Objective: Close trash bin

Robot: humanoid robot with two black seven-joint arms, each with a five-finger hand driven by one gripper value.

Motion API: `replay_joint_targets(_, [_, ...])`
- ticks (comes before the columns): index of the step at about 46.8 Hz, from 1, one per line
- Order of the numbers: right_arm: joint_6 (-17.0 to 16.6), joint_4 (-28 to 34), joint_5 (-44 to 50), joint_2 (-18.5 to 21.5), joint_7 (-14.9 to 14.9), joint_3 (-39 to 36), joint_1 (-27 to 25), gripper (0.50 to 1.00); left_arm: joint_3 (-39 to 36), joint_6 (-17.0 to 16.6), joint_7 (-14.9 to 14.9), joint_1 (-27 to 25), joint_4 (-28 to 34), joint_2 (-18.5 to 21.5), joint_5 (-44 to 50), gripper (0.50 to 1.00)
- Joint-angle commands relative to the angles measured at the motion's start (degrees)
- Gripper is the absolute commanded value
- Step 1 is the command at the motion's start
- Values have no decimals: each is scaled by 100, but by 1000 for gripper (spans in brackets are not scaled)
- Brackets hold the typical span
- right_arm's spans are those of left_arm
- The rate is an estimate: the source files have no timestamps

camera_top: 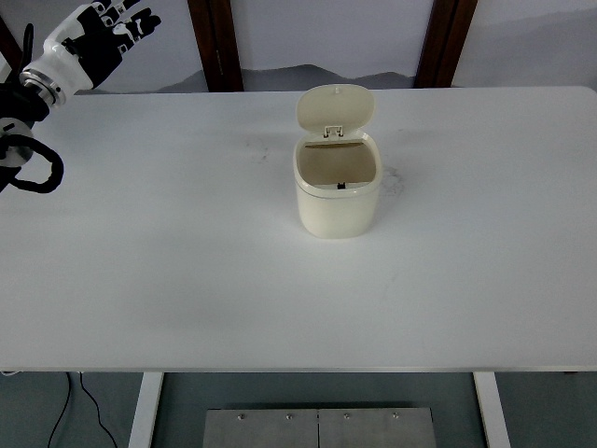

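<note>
A small cream trash bin (338,198) stands near the middle of the white table (187,261). Its lid (336,106) is hinged at the back and stands upright, so the bin is open and the inside shows. My left hand (98,33) is raised at the far left top corner, well to the left of the bin, with fingers spread and holding nothing. The right arm is out of view.
Two dark wooden posts (215,42) stand behind the table's far edge. A black cable (33,173) loops off my left arm at the left edge. A metal base plate (317,427) shows under the table.
</note>
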State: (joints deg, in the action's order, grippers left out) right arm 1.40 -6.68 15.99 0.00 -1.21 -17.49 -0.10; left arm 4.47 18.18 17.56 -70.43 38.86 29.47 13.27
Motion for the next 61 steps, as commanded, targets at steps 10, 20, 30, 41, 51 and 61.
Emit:
replay_joint_targets(10, [0, 0, 0, 0, 7, 0, 2, 991, -939, 80, 2, -832, 614, -55, -1238, 1000])
replay_joint_targets(20, [0, 0, 0, 0, -2, 0, 2, 993, -974, 554, -7, -1025, 922, -82, -2241, 1000])
replay_joint_targets(30, [0, 0, 0, 0, -2, 0, 2, 991, -1036, 607, -7, -1342, 922, -327, -3032, 1000])
replay_joint_targets(41, [0, 0, 0, 0, -2, 0, 2, 991, -1088, 968, -1008, -1755, 895, -609, -3472, 1000])
replay_joint_targets(51, [0, 0, 0, 0, -2, 0, 2, 991, -1097, 976, -1316, -2045, 887, -864, -3498, 1000])
replay_joint_targets(61, [0, 0, 0, 0, -2, 0, 2, 991, -1141, 985, -1439, -2168, 878, -1092, -3718, 1000])
